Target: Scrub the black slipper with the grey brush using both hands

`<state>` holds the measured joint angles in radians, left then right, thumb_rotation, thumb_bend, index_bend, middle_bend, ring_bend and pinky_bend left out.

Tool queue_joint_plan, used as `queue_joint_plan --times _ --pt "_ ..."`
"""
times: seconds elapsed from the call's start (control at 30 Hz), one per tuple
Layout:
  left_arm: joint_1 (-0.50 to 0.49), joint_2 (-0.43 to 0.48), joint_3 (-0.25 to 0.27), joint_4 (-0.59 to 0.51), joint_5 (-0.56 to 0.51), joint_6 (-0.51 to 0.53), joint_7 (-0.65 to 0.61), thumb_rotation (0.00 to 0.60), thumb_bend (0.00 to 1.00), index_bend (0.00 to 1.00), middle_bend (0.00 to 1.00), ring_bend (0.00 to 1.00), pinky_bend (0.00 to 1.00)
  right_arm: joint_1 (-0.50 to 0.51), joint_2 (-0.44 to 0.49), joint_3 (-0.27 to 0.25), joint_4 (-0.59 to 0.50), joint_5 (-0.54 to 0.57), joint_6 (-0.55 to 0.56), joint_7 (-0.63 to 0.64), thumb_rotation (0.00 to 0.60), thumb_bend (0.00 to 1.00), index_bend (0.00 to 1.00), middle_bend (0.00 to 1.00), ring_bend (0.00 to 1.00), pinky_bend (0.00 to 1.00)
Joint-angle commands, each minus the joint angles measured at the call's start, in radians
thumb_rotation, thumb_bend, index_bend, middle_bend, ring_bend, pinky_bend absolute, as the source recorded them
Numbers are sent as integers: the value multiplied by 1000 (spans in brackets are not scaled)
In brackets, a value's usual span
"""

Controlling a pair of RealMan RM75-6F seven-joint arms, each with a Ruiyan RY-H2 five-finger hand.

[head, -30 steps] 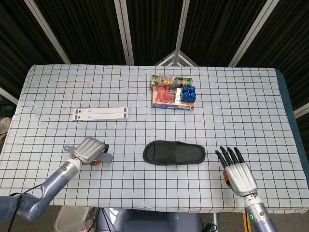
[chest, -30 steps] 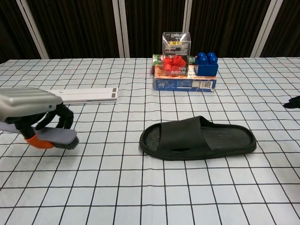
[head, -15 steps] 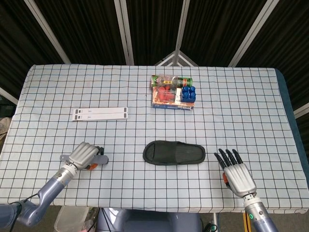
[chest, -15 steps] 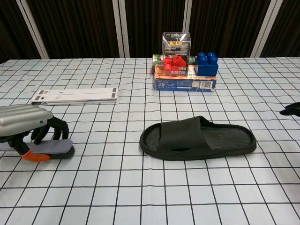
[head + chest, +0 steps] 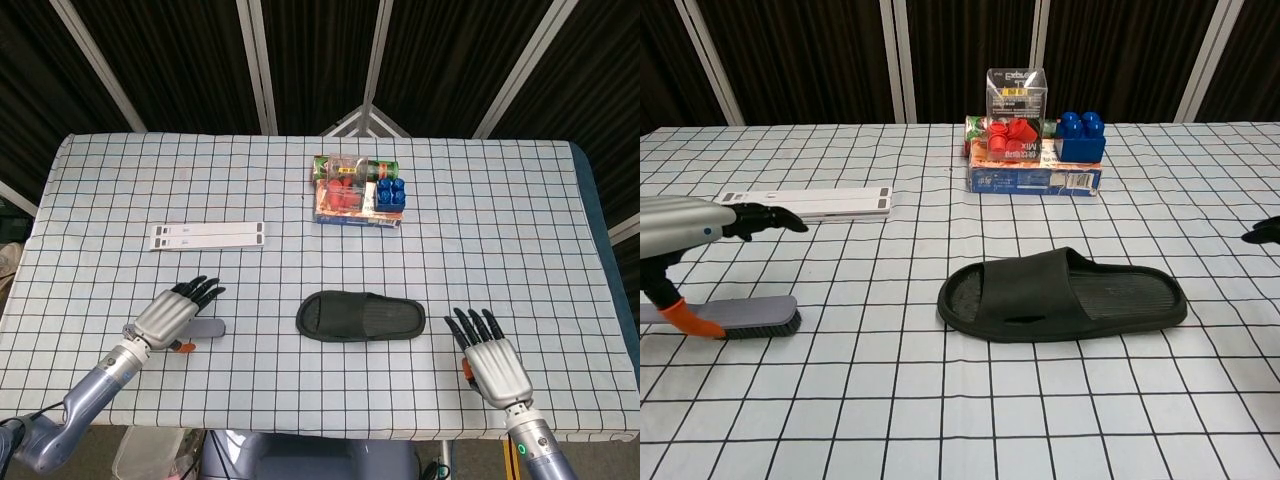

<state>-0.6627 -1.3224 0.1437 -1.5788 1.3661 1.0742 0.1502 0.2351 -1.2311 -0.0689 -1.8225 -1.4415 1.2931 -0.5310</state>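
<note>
The black slipper [image 5: 361, 317] [image 5: 1063, 294] lies flat near the table's front middle, toe end to the left. The grey brush [image 5: 745, 315] [image 5: 203, 329] lies on the cloth left of the slipper. My left hand [image 5: 172, 314] [image 5: 700, 222] hovers just above the brush, fingers stretched out and apart, holding nothing. My right hand [image 5: 491, 361] hovers palm down right of the slipper, fingers spread and empty; only its dark fingertips [image 5: 1266, 230] show at the chest view's right edge.
A stack of boxes with a clear case, red pieces and blue blocks [image 5: 358, 190] [image 5: 1035, 148] stands at the back middle. A flat white strip [image 5: 208, 235] [image 5: 805, 203] lies at the back left. A checked cloth [image 5: 520, 230] covers the table.
My left hand has let go of the brush and opened, shifting slightly; the brush now lies on the cloth. The right hand has stayed put.
</note>
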Motion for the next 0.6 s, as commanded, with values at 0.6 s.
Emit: queue_joint_plan --times 0.6 --pt "465 81 -27 51 1 533 -28 600 15 0 0 0 0 -170 85 39 125 -63 274 290 600 326 0 0 0 0"
